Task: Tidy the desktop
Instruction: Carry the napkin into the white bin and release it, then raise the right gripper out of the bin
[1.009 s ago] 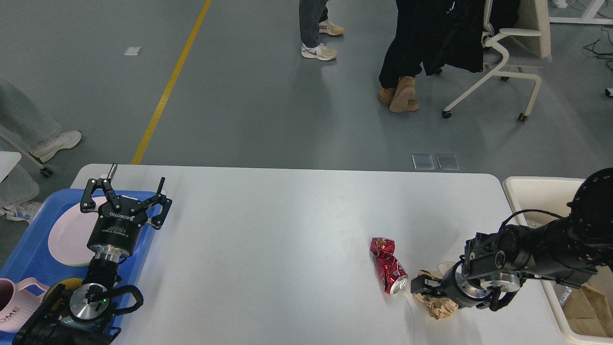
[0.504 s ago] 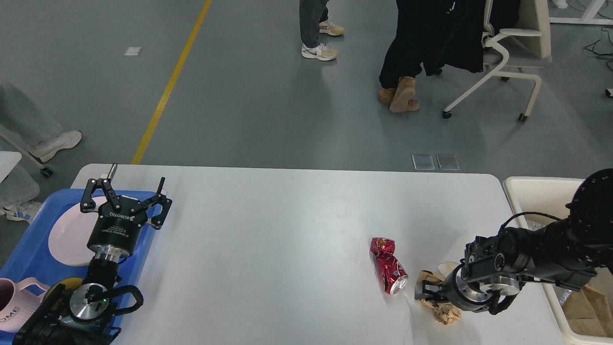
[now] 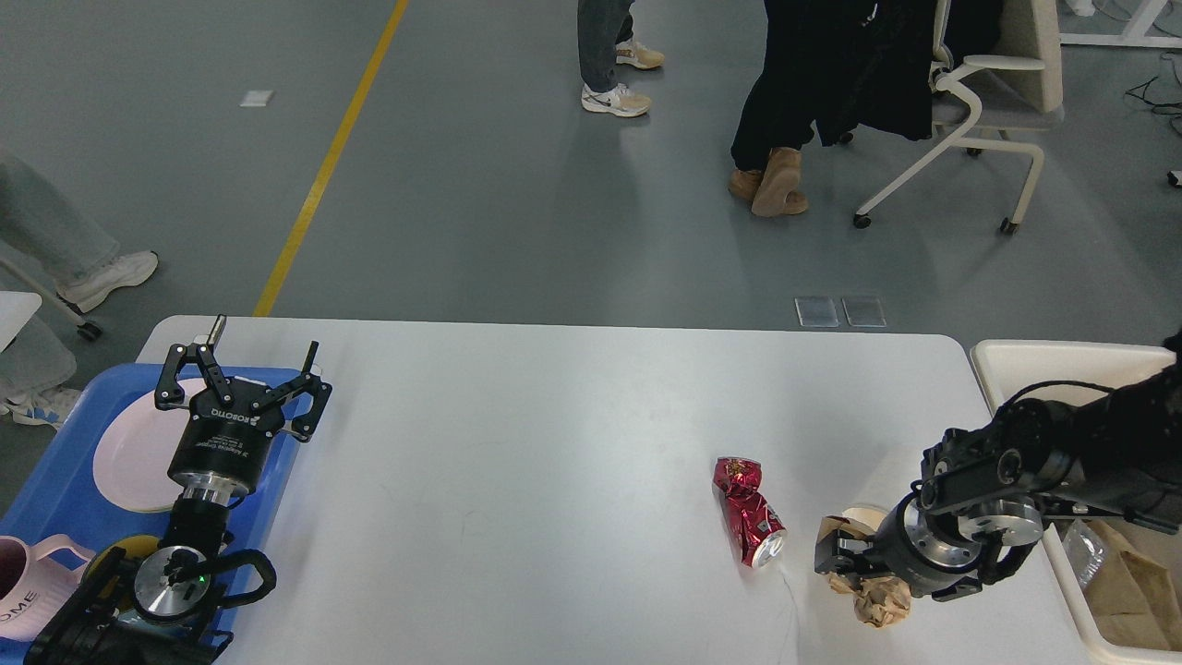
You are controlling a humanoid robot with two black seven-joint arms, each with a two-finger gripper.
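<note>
My right gripper (image 3: pixel 836 559) is closed around crumpled brown paper (image 3: pixel 873 600), low over the desktop (image 3: pixel 554 443); crushed red can (image 3: pixel 750 522) just left. Left gripper (image 3: pixel 240 369) hangs wide, empty. Next: carry paper right into the cream bin (image 3: pixel 1025 365).

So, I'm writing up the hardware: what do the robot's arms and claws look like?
Both arms are black with silver metal wrist rings. The left claw has a black cylindrical body with white lettering and two black linkage fingers; a black cable loops near its wrist. The right claw sits on a chunky black arm with a thin black cable arching above it.
</note>
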